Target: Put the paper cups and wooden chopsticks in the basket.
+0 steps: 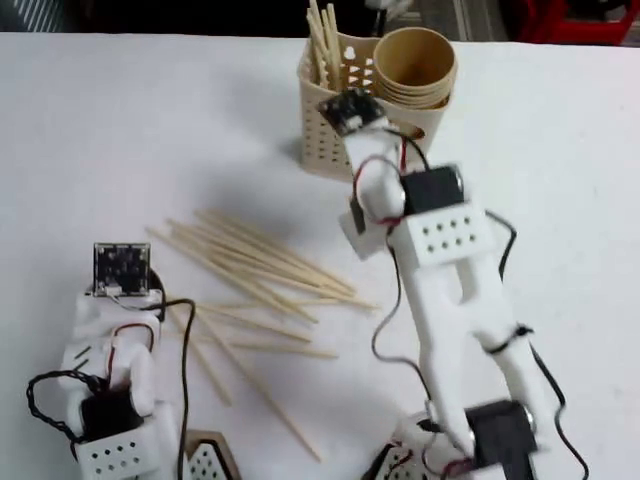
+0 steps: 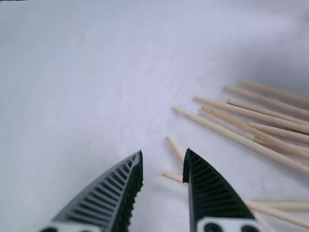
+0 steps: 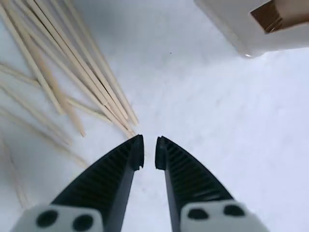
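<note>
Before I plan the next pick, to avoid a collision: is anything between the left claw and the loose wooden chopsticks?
Nothing visible does. The open left claw hangs over the white table, and the pale wooden chopsticks lie just beside its tips.

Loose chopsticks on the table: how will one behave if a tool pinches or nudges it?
The chopsticks look thin, straight and unbent, so each is probably stiff and light. Lying flat on the smooth white table, one may slide or roll from a nudge. They overlap in a loose fan, so lifting one likely disturbs its neighbours.
</note>
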You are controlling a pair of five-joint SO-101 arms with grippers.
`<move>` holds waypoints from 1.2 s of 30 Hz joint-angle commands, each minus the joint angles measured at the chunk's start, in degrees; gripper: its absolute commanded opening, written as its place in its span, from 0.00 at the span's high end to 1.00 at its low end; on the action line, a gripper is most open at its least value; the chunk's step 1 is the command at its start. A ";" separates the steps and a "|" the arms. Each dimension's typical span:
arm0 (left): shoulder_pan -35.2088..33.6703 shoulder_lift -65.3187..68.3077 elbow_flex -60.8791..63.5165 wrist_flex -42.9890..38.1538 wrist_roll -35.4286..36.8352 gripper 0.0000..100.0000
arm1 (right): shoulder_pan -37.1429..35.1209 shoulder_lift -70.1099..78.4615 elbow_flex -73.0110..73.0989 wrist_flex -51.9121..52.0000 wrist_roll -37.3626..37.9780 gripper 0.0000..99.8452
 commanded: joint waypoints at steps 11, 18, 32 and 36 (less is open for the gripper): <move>5.85 -0.22 -18.46 10.46 -13.27 0.85 | 13.41 -12.53 29.10 -28.88 -11.87 0.95; 8.92 12.35 -25.76 12.84 -24.18 0.84 | 13.93 -8.40 30.33 -32.66 -12.75 0.95; 9.80 68.09 -54.24 14.42 -53.19 0.75 | 13.93 -5.49 30.42 -34.33 -12.66 0.95; 14.11 76.97 -57.49 14.42 -54.51 0.74 | 14.02 -5.49 30.42 -34.33 -12.48 0.95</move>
